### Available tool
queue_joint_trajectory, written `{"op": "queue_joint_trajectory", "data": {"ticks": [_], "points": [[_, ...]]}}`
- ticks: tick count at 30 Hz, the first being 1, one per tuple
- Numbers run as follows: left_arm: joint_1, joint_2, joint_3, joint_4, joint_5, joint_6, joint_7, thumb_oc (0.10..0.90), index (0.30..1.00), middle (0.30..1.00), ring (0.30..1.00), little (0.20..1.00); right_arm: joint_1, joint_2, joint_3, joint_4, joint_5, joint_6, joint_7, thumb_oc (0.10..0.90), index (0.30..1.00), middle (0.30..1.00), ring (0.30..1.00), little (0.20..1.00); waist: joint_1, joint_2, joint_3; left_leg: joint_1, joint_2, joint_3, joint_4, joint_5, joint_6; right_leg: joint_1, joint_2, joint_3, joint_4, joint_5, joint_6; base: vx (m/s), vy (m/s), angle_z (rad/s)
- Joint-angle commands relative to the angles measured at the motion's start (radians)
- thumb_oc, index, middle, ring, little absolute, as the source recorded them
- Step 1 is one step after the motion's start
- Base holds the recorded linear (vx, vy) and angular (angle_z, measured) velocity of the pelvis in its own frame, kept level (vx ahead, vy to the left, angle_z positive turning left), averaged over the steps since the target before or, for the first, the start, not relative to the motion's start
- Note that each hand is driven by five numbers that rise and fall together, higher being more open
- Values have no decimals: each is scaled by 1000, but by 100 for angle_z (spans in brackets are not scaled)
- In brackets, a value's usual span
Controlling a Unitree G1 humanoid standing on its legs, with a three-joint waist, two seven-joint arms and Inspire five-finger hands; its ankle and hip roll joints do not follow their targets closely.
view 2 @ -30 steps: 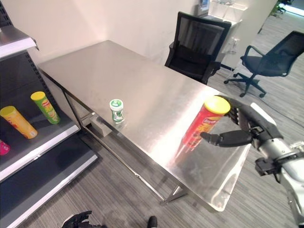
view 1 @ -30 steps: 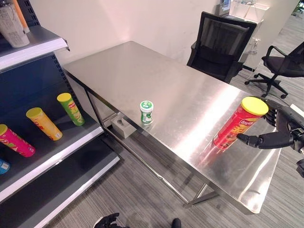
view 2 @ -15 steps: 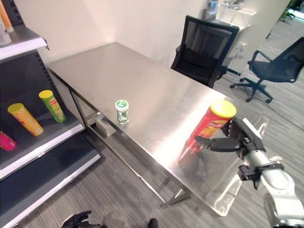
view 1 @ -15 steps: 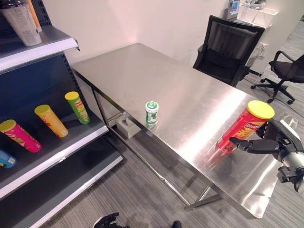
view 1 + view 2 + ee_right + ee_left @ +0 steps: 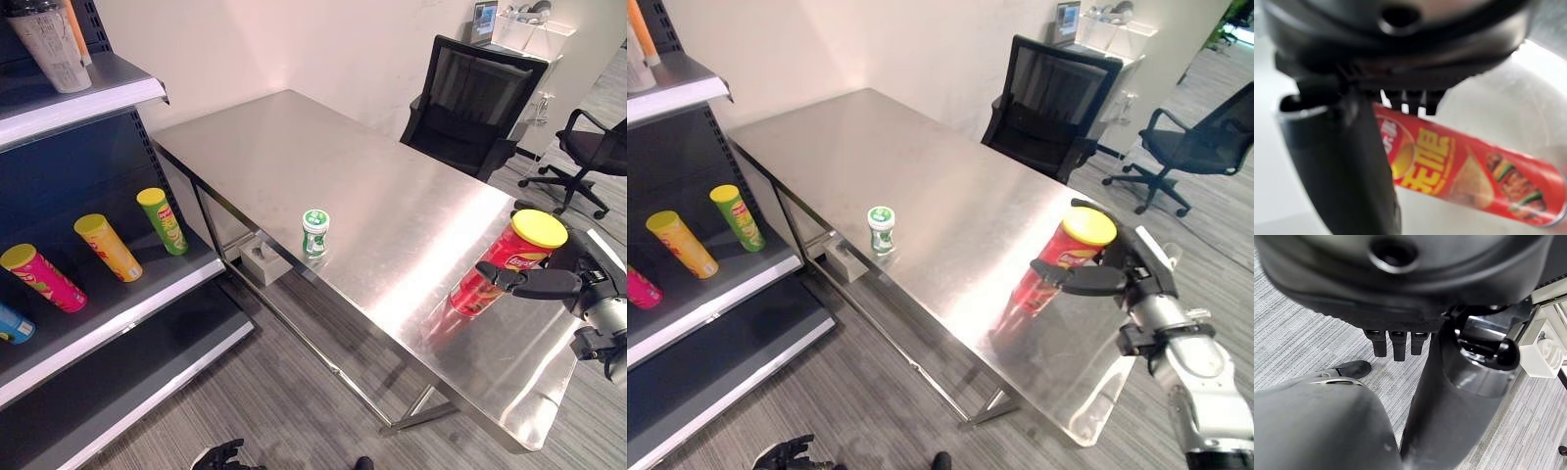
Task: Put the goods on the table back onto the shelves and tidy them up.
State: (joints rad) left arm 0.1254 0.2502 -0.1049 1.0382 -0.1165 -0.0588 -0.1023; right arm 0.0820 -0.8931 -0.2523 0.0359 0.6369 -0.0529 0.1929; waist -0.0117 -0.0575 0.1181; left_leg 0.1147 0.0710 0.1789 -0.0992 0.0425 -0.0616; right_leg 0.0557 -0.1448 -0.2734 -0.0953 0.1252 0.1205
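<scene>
R hand [image 5: 1117,277] is open round the red crisp can [image 5: 495,275], upright near the desk [image 5: 323,157] right edge. Thumb and fingers should be closing squarely mid-tube before lifting. L hand [image 5: 1396,340] is hanging relaxed by the floor.

Right hand [image 5: 1114,277] now open around red crisp can [image 5: 1058,262], thumb across its front near the yellow lid | fingers behind the can | earlier thumb sat lower, just short of it
</scene>
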Motion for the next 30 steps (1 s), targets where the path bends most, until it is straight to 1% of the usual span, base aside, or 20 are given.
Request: {"op": "queue_joint_trajectory", "data": {"ticks": [1,6,7,8,9,23,26,30], "points": [[-20,44,-37,11,8,-4,-5,800,900,900,900,900,-173,-82,-75,7,59,-97,-41,800,900,900,900,900,48,-37,-23,-21,44,22,12,-67,-54,47,-90,-41,8,-43,108,0,0,0],[-20,50,-42,10,10,-4,-6,800,900,900,900,900,-180,-129,-64,23,49,-88,-34,800,900,900,900,900,48,-42,-23,-20,43,24,12,-66,-55,47,-91,-39,8,-41,109,0,0,0],[-21,51,-43,10,10,-5,-6,800,900,900,900,900,-183,-136,-60,26,49,-87,-32,568,552,552,552,552,48,-43,-23,-21,43,24,12,-66,-55,47,-91,-39,8,-41,109,0,0,0],[-21,50,-42,10,10,-5,-5,800,900,900,900,900,-184,-137,-60,27,49,-87,-32,524,486,486,486,486,48,-43,-22,-20,43,24,12,-66,-55,47,-91,-39,8,-41,109,0,0,0],[-20,51,-44,9,10,-5,-5,800,900,900,900,900,-184,-140,-60,27,48,-85,-32,400,300,300,300,300,47,-44,-22,-21,43,25,12,-66,-55,47,-91,-39,8,-41,110,0,0,0],[-22,52,-40,6,7,-7,-3,800,900,900,900,900,-190,-129,-52,9,48,-92,-43,400,300,300,300,300,48,-45,-20,-19,45,24,12,-65,-56,44,-91,-40,8,-39,108,0,0,0],[-22,51,-31,5,5,-7,7,800,900,900,900,900,-202,-88,-65,-30,55,-111,-62,400,300,300,300,300,49,-43,-21,-19,45,20,12,-67,-54,45,-91,-40,8,-40,108,0,0,0],[-23,58,-23,-6,2,-8,11,800,900,900,900,900,-226,-61,-67,-75,58,-130,-79,400,300,300,300,300,54,-37,-21,-20,45,15,12,-65,-54,47,-91,-42,8,-41,108,0,0,0]]}}
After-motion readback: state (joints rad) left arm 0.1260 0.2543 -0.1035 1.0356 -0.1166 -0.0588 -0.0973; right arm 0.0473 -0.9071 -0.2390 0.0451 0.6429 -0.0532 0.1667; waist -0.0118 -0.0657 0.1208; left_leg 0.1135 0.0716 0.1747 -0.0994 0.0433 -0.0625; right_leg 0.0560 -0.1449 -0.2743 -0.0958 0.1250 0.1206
